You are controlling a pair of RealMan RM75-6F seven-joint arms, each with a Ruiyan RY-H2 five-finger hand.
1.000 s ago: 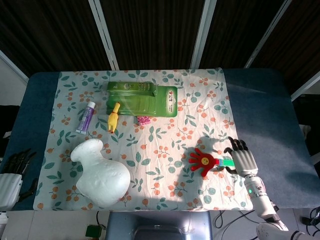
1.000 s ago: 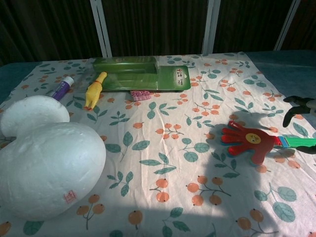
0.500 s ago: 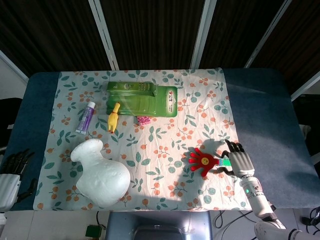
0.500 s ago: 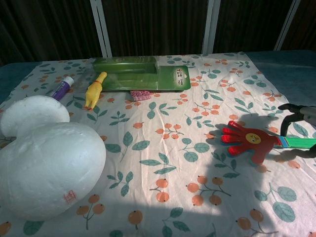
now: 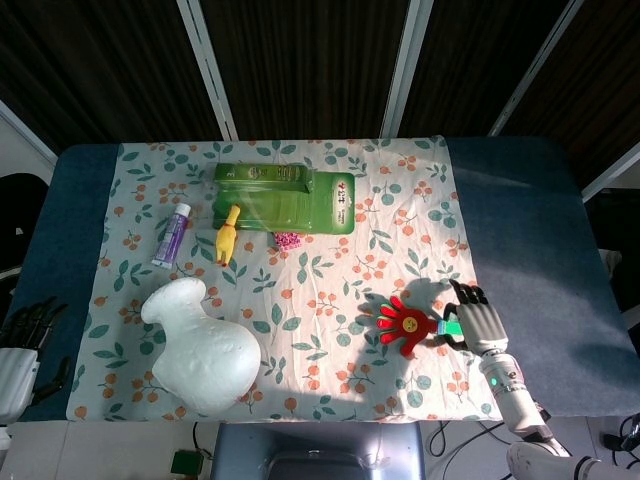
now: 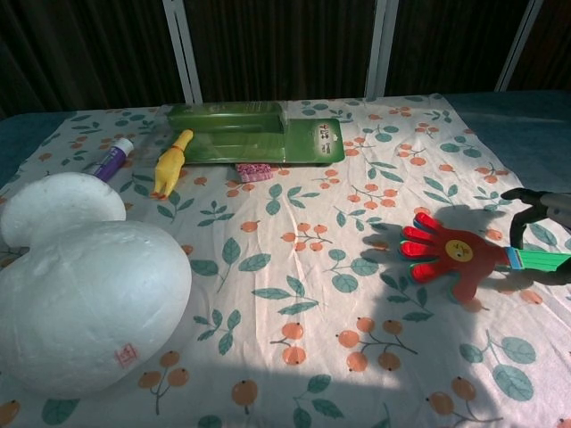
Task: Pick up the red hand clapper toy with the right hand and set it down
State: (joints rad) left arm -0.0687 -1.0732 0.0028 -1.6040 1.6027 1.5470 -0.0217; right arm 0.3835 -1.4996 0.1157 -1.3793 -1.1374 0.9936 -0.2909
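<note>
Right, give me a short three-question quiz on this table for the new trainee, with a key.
1. True or false: the right hand is at the green handle of the red hand clapper toy.
2. Which lies nearest the yellow rubber chicken? A) white foam vase B) green blister pack C) the clapper toy
3. Fill in: the purple tube lies on the floral ____.

Key: 1 true; 2 B; 3 tablecloth.
</note>
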